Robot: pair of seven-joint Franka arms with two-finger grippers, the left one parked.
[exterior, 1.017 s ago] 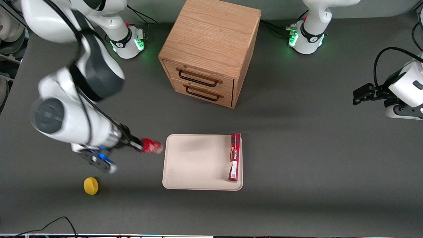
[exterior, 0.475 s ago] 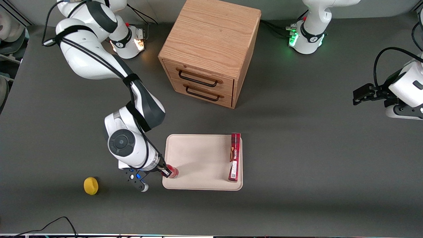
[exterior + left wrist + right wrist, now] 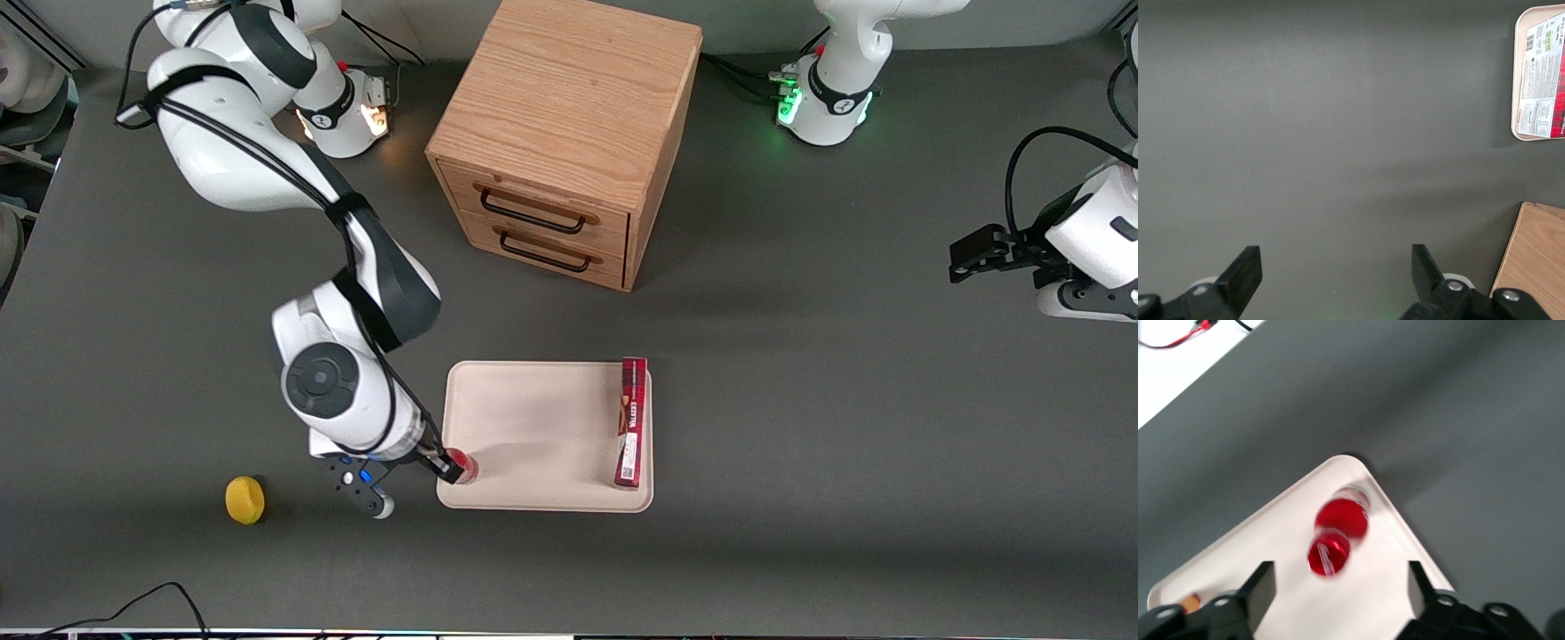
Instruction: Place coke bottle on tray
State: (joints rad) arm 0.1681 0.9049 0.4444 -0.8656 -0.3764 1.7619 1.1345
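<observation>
The small red coke bottle (image 3: 464,465) stands on the cream tray (image 3: 533,427), at the corner nearest the front camera on the working arm's side. My right gripper (image 3: 450,468) is at that corner, above the bottle. In the right wrist view the fingers (image 3: 1260,587) are spread wide. The bottle's red cap (image 3: 1329,553) shows between and ahead of them, touching neither finger. The tray's rim (image 3: 1405,540) runs close beside the bottle.
A long red box (image 3: 631,422) lies along the tray's edge toward the parked arm; it also shows in the left wrist view (image 3: 1545,73). A wooden two-drawer cabinet (image 3: 564,133) stands farther from the camera. A yellow lemon-like object (image 3: 244,500) lies toward the working arm's end.
My gripper carried the bottle from beside the tray down to the tray's near corner. In the last half second the arm drew slightly toward the working arm's end while the bottle stayed put.
</observation>
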